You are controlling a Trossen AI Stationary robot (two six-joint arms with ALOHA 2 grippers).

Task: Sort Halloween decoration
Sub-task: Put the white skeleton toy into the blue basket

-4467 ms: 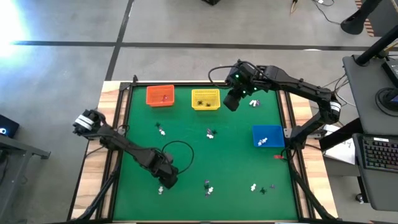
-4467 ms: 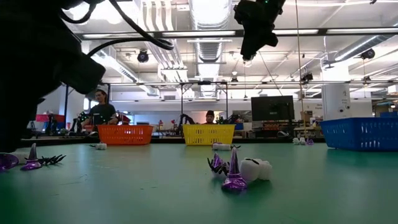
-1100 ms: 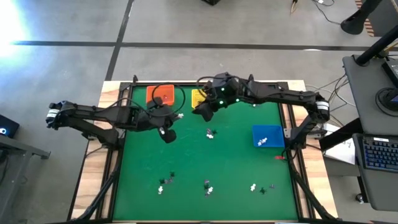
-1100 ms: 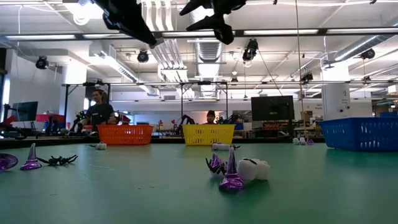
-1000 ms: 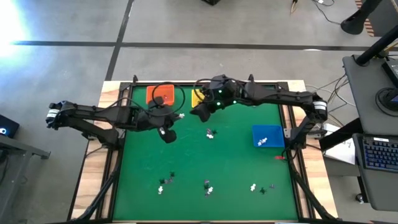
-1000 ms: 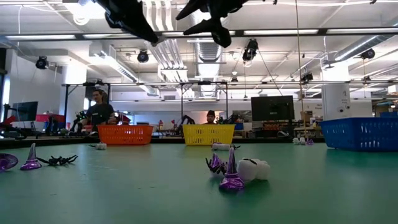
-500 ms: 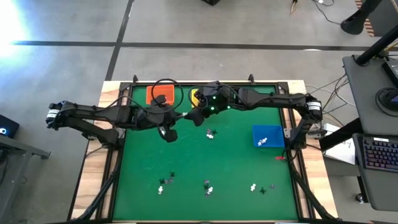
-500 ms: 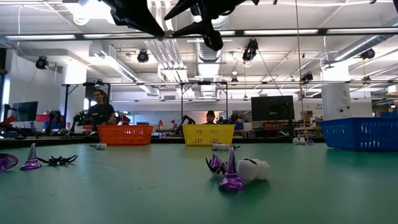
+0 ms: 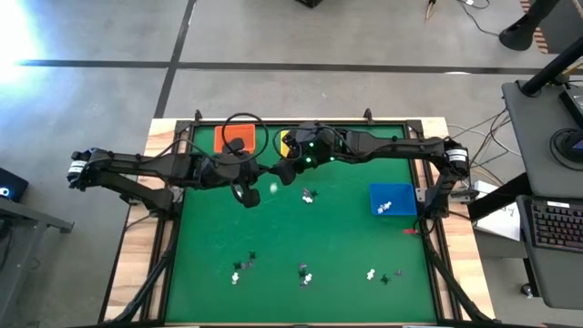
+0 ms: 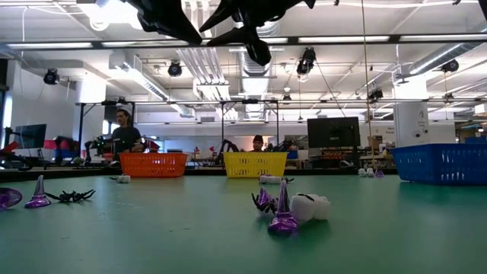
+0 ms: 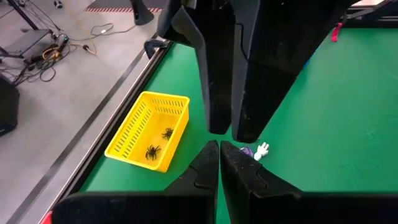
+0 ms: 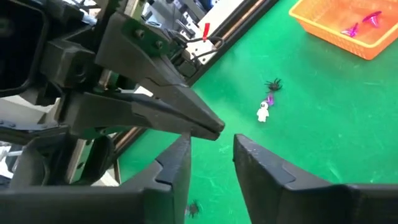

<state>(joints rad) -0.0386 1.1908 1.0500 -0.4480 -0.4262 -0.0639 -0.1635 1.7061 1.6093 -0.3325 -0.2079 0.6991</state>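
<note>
Both grippers hang high over the green mat's far middle, almost tip to tip. My left gripper is shut, and nothing shows between its fingertips. My right gripper faces it with a gap between its fingers, either side of the left gripper's tips. Whether the two touch, I cannot tell. A small pale speck shows just beside them. Tiny trinkets lie on the mat: a white ghost and a purple hat mid-table, and others along the near edge.
The orange basket holds purple trinkets, the yellow basket black spiders, and the blue basket at the right a white one. A spider, a purple piece and a ghost lie near the table's left edge. People stand beyond the table.
My right gripper has moved toward the table's left edge, from in front of the yellow basket up to my left gripper's fingertips. My left gripper has risen from low over the mat to high over its far middle.
</note>
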